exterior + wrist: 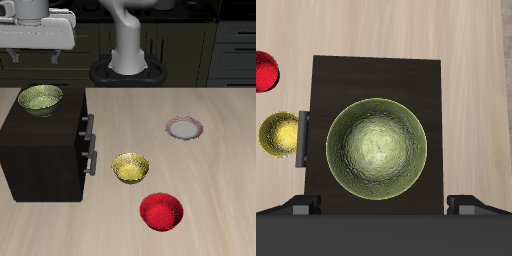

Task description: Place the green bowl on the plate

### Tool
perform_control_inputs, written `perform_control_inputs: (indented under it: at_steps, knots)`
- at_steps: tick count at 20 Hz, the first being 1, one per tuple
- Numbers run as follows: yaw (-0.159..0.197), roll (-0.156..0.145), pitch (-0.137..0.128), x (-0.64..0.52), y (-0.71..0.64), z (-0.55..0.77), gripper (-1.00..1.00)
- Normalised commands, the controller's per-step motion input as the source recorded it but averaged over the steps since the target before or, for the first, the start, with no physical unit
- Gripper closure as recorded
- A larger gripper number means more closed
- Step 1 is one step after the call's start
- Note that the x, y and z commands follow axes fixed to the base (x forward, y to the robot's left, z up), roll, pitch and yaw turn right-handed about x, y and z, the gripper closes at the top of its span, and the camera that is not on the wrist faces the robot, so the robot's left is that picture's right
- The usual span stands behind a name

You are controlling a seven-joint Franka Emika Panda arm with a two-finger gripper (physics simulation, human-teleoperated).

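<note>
Open gripper poised above green bowl atop cabinet; plate at the bowl's four o'clock. A shallow rim pinch risks slippage.

A simulated kitchen: dark drawer cabinets behind a wooden table set with bowls.

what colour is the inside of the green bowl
Pale, speckled yellowish-green inside the green bowl, darker olive at the rim; the wrist view shows it best.
</note>
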Motion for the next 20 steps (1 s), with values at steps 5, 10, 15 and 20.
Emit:
perform_control_inputs:
  at_steps: [5, 10, 15, 20]
  knots:
    - [-0.027, 0.007, 0.011, 0.05, 0.08, -0.15, -1.00]
    - [-0.018, -0.004, 0.021, 0.05, 0.05, -0.25, -1.00]
    - [-0.010, 0.020, 0.023, 0.01, 0.15, -0.24, -1.00]
    - [0.018, 0.030, 0.014, -0.03, 0.20, -0.11, -1.00]
